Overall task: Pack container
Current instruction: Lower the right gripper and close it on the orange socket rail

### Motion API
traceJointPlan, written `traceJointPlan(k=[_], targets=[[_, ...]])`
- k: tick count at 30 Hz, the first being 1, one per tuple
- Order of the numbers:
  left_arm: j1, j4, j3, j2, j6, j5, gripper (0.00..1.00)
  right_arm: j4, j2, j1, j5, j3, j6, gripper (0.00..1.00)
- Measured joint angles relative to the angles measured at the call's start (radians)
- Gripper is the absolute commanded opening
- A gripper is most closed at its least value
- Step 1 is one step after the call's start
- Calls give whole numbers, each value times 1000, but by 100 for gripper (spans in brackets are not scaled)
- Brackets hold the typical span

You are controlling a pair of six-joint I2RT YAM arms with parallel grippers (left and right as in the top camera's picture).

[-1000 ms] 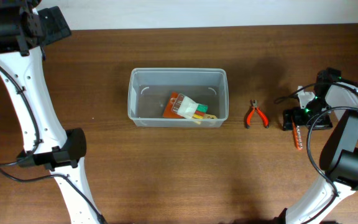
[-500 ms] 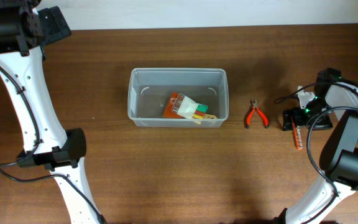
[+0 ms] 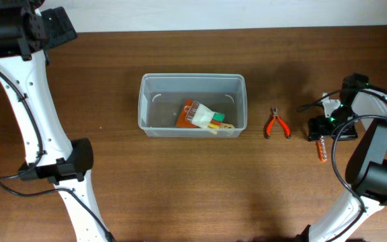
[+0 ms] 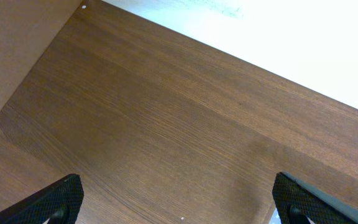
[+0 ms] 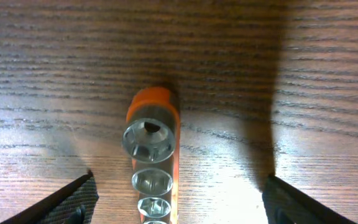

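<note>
– Overhead puts the container in the middle of the bench, with a few orange and pale packets lying inside it. Red-handled pliers sit just to its right, outside.
– And the right pincer?
– It's down at the far right edge, over an orange rail of sockets, well apart from the container. I'd guess it is lined up there to take the rail as the next thing to pack.
– Has it got hold?
– The right wrist view answers that where overhead can't. Its fingers stand wide on either side of the rail, and neither touches it, so nothing is gripped. The rail runs lengthwise between them, so closing should pinch its narrow sides.
– The left pincer?
– The left wrist view shows only bare wood between fully spread fingers, so it's empty. Overhead suggests why: that arm sits at the back corner on its own side, away from the work.
– What do the wrist views miss?
– The container and the pliers. Only overhead shows the route back.
</note>
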Motion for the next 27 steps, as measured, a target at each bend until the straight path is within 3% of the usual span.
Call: traceJointPlan(k=[8,12,27], targets=[[0,0,0,0,0,0,99,0,0,0,0,0,7,75],[0,0,0,0,0,0,99,2,0,0,0,0,21,63],[0,0,0,0,0,0,99,22,0,0,-6,0,29,41]])
